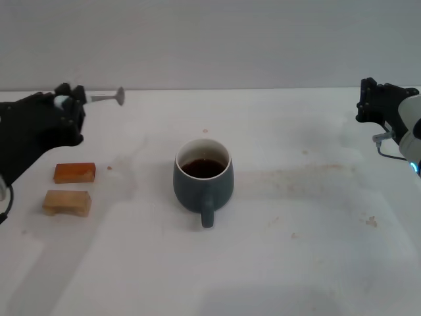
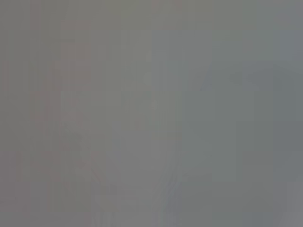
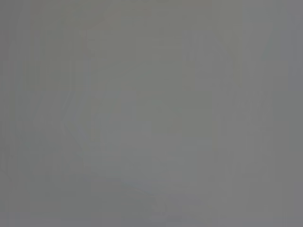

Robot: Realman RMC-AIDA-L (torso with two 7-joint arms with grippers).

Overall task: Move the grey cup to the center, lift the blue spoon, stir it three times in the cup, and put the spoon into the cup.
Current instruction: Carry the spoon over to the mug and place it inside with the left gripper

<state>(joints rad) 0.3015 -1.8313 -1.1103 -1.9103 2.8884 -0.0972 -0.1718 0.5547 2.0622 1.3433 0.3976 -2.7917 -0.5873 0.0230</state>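
Two arms show in the head view, one at each far edge of the white bench (image 1: 296,263). The left gripper (image 1: 69,105) is raised at the far left, clamped on the pale handle of the blue spoon (image 1: 105,98), which sticks out level toward the middle with its grey metal bowl at the free end. Only a little of the handle shows at the gripper. The spoon is well apart from the grey cup (image 1: 203,176) and looks to be off the bench, though the height is hard to judge from this angle.

The grey cup stands upright in the center (image 1: 263,197) of the bench, its handle turned toward the robot, with dark liquid inside its white interior.

Near the left edge, below the left gripper, lie two small wooden blocks: an orange-brown block (image 1: 74,172) and, just nearer the robot, a paler tan block (image 1: 66,202), close together but apart.

The right gripper (image 1: 375,105) hangs at the far right, well away from the cup; I cannot tell how its fingers are set. Both wrist views show only flat grey.
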